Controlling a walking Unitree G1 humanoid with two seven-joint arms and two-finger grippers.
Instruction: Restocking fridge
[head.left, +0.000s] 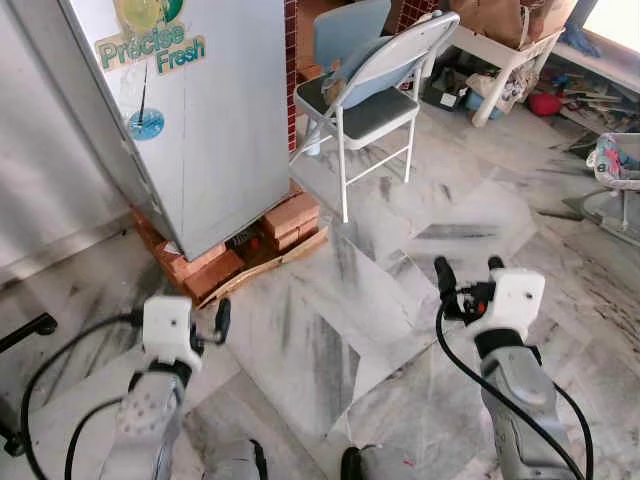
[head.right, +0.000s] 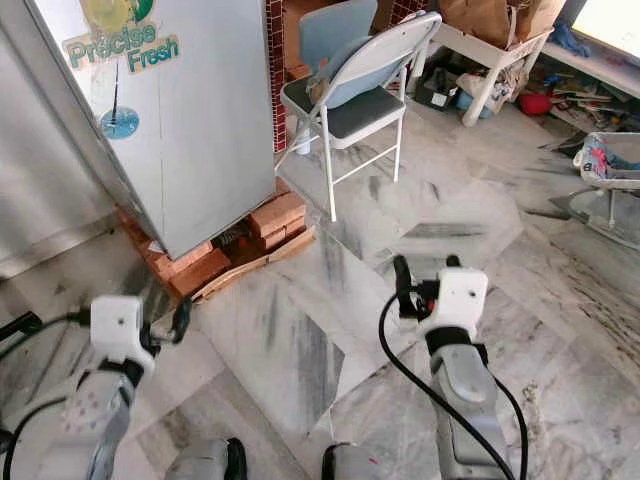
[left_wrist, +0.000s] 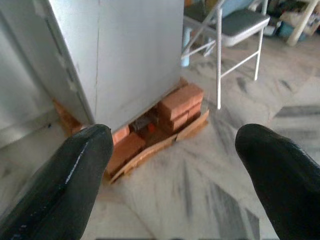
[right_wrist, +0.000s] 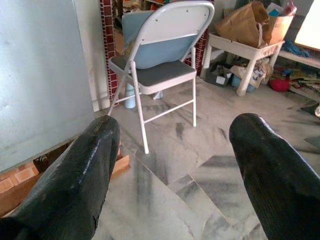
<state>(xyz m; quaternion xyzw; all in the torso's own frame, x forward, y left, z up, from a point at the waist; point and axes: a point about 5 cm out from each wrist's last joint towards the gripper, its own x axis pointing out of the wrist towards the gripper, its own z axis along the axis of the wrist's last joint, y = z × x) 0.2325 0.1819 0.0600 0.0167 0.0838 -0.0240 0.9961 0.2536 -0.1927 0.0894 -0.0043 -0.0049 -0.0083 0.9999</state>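
A silver fridge (head.left: 190, 120) stands at the robot's front left, door closed, raised off the marble floor (head.left: 330, 330) on red bricks (head.left: 290, 215) with a scrap of cardboard (head.left: 270, 265) poking out beneath them. A "Precise Fresh" sticker (head.left: 150, 48) marks its door. Both arms are held out low over the floor, well apart from the fridge. The left gripper (head.left: 222, 322) points toward the brick base; in its wrist view the two black fingers (left_wrist: 65, 180) are spread wide with nothing between them. The right gripper (head.left: 468, 268) points toward a white folding chair (head.left: 370, 85) with a grey seat, just beside the fridge's right side; its fingers (right_wrist: 75, 185) are likewise spread and hold nothing. Behind the chair stands a white desk (head.left: 500, 55) carrying a brown paper bag (right_wrist: 245, 25), with clutter beneath it.
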